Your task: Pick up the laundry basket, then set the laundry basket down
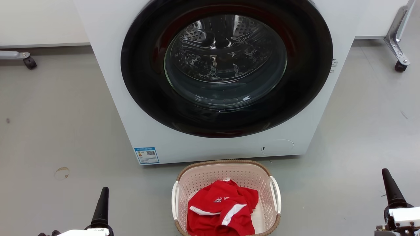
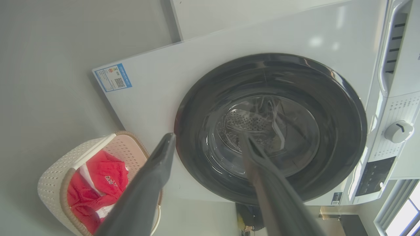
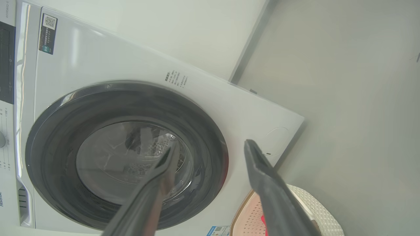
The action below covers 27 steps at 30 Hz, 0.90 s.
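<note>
The laundry basket (image 1: 226, 175) stands on the grey floor right in front of the washer, low in the middle of the head view. It is pale pink with a brown rim and white side handles, and a red garment (image 1: 223, 209) lies inside. My left gripper (image 1: 104, 190) hovers to the basket's left, well apart from it. In the left wrist view its fingers (image 2: 207, 136) are spread, with nothing between them and the basket (image 2: 52, 177) at lower left. My right gripper (image 1: 387, 172) hangs far to the basket's right. It is open (image 3: 211, 145) too, above bare floor.
A white front-loading washer (image 1: 131, 98) with a dark round door (image 1: 226, 65) shut rises directly behind the basket. Caster legs of frames stand at the far left (image 1: 29, 62) and far right (image 1: 401, 65). A round stain (image 1: 61, 172) marks the floor at left.
</note>
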Motion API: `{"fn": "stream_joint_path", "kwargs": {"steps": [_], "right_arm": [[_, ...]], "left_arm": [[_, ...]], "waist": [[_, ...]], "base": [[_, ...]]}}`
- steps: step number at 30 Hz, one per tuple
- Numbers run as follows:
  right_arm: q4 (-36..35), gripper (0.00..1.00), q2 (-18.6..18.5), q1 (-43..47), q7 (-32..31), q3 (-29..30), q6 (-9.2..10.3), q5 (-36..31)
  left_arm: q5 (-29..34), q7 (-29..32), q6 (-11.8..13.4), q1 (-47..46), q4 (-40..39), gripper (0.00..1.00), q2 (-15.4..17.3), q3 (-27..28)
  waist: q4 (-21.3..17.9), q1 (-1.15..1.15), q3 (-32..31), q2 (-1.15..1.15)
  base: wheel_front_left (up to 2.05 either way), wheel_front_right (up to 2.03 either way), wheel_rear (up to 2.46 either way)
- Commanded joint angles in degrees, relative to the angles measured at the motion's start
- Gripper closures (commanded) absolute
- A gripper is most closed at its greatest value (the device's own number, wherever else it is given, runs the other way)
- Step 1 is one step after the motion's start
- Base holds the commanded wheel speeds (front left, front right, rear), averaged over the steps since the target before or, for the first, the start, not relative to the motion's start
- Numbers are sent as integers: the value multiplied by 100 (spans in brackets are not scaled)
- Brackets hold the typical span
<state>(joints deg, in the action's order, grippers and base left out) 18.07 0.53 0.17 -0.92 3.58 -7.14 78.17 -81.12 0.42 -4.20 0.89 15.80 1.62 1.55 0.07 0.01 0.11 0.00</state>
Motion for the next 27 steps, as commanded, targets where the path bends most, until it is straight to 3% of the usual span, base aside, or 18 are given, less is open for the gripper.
{"fn": "stream_joint_path", "kwargs": {"steps": [1,17,27], "right_arm": [[-118,0,-176,-307,100,-29,-10,-250],[-199,0,-159,-336,371,-23,-15,-1874],[-258,0,-172,-348,523,-60,-17,-2586]], "left_arm": [[242,-56,60,-72,-200,0,98,5],[1752,-323,524,-46,-273,0,338,-344],[2304,-451,699,-37,-368,0,426,-499]], "waist": [[-2,0,-1,0],[6,0,-9,0],[14,0,-4,0]], "base": [[0,0,0],[0,0,0],[0,0,0]]}}
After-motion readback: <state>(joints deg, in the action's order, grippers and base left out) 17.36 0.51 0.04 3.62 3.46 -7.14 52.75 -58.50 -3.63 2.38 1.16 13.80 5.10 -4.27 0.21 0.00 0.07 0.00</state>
